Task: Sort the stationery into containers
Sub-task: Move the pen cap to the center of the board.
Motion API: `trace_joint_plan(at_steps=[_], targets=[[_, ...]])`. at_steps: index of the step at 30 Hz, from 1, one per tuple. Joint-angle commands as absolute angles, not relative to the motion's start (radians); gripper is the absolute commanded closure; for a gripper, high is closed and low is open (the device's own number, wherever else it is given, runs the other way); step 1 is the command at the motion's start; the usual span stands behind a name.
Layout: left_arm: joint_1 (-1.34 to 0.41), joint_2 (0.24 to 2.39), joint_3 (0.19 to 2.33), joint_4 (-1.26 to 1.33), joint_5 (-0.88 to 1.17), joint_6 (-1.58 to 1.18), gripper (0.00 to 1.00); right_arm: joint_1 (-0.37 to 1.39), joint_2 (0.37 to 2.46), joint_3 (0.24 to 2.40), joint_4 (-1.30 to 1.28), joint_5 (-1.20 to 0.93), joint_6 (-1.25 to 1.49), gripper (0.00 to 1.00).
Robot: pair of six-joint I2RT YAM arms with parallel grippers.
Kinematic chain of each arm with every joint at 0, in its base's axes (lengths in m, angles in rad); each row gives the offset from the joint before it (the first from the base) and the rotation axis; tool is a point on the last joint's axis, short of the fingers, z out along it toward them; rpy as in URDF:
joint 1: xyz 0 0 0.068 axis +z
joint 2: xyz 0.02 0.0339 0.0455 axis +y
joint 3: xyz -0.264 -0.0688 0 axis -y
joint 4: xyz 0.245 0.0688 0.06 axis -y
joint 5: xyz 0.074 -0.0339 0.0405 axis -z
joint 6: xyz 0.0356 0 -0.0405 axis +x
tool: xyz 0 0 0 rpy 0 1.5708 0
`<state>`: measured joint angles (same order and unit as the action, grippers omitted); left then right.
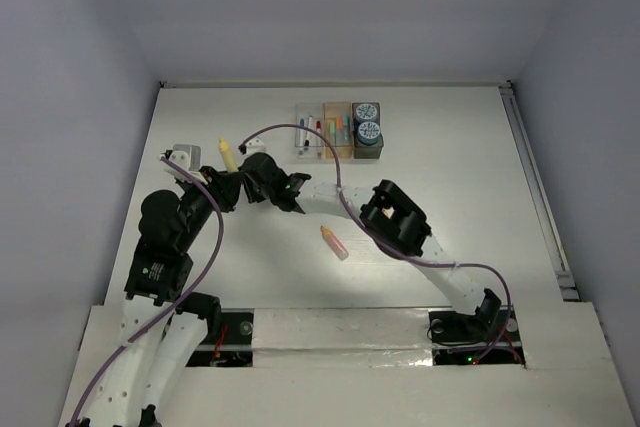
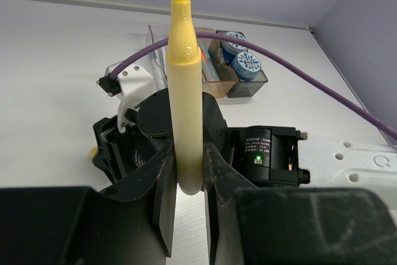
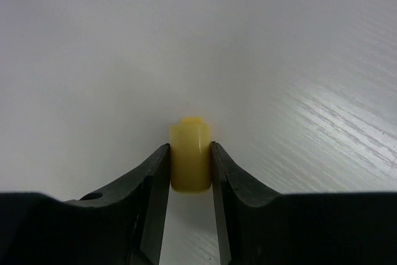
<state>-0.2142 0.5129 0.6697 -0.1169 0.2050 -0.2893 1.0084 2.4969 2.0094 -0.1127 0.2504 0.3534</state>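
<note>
My left gripper (image 2: 189,172) is shut on the lower end of an uncapped yellow marker (image 2: 185,91), which stands tip up; in the top view the marker (image 1: 229,155) sticks out of the left gripper (image 1: 224,183) at the table's left. My right gripper (image 3: 190,167) is shut on a small yellow cap (image 3: 191,156) just above the white table. In the top view the right gripper (image 1: 245,183) sits close beside the left one. An orange-pink marker (image 1: 334,242) lies at mid table. The joined containers stand at the back: clear (image 1: 310,135), orange (image 1: 338,129), dark grey (image 1: 369,150).
The clear bin holds thin pens, the orange bin holds pastel markers, and the grey bin holds two blue-white rolls (image 1: 367,122). The small grey-white item (image 1: 186,154) at the left is part of the left arm. A purple cable (image 2: 298,69) arcs over the right arm.
</note>
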Motion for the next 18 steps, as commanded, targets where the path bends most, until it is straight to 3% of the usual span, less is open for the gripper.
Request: trace_joint_plan(at_steps=[1,6,12,14,18], targets=[[-0.218,0.509,0.710,-0.080,0.202,-0.284,1.00,1.012,2.494,1.933,-0.183,0.291,0.301,0.63],[-0.218,0.511,0.709,-0.078,0.207,-0.287,1.00,1.012,2.304,1.648,-0.060,0.294,0.169,0.77],[-0.218,0.514,0.706,-0.074,0.219,-0.288,1.00,0.983,2.051,1.306,0.020,0.123,-0.084,0.79],[-0.218,0.517,0.706,-0.072,0.224,-0.290,1.00,0.962,2.005,1.229,0.037,0.094,-0.120,0.77],[-0.218,0.523,0.704,-0.074,0.224,-0.290,1.00,0.894,1.959,1.148,0.109,0.048,-0.120,0.54]])
